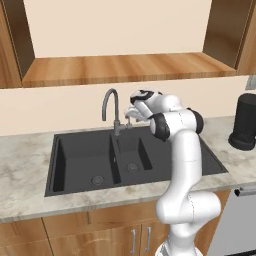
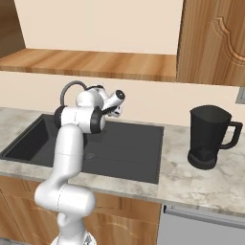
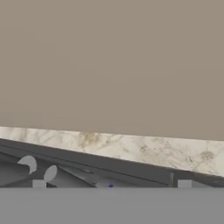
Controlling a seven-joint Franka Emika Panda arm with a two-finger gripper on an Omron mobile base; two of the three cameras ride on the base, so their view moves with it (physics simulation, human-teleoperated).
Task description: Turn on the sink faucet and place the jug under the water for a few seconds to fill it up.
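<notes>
Left base view, marble counter [image 1: 25, 170], black sink [image 1: 80, 150]

my arm [image 1: 184, 165] is glossy white all over, built from thick rounded tubes that swell into bulbous housings at each bend. wide dark bands ring the joints [image 1: 160, 127], the clearest being a black collar at the elbow and another just behind it. the wrist ends in a white head with a dark cap. the pincer [image 1: 128, 115] is small and pale, with two short pale tips.
</notes>
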